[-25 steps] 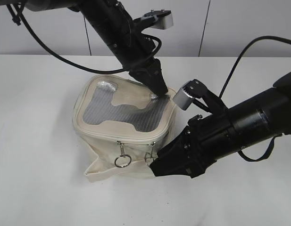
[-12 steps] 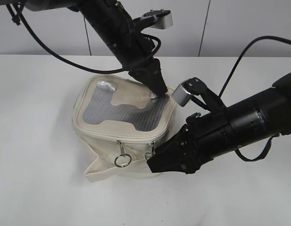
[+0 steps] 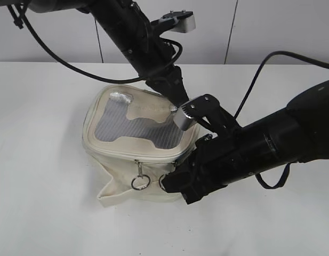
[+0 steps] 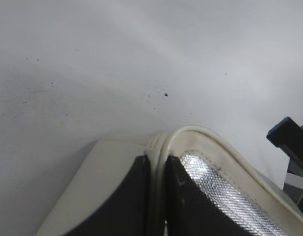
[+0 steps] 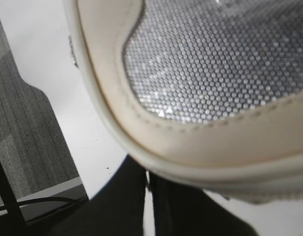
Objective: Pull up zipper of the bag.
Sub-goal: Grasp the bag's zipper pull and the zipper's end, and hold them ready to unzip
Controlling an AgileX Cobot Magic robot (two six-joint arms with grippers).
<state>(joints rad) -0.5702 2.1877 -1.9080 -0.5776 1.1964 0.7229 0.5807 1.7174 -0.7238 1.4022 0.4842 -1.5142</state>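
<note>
Bag (image 3: 137, 149) sits centre-left of the exterior frame on the white table (image 3: 47, 213); my left gripper (image 3: 177, 104) pinches the rear rim of its top panel, fingers narrowed onto the cream edge, I judge to anchor it against the pull. My right gripper (image 3: 172, 184) is at the front corner by the zipper (image 3: 153, 158), fingers nearly together beside one ring pull (image 3: 138, 183). Whether they grip the second pull I cannot tell.

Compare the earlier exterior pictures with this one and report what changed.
The right gripper slid left along the bag's front, reaching the right-hand ring pull of the zipper; whether it grips it is hidden. The left gripper stayed clamped on the back rim; the bag kept its place.
</note>
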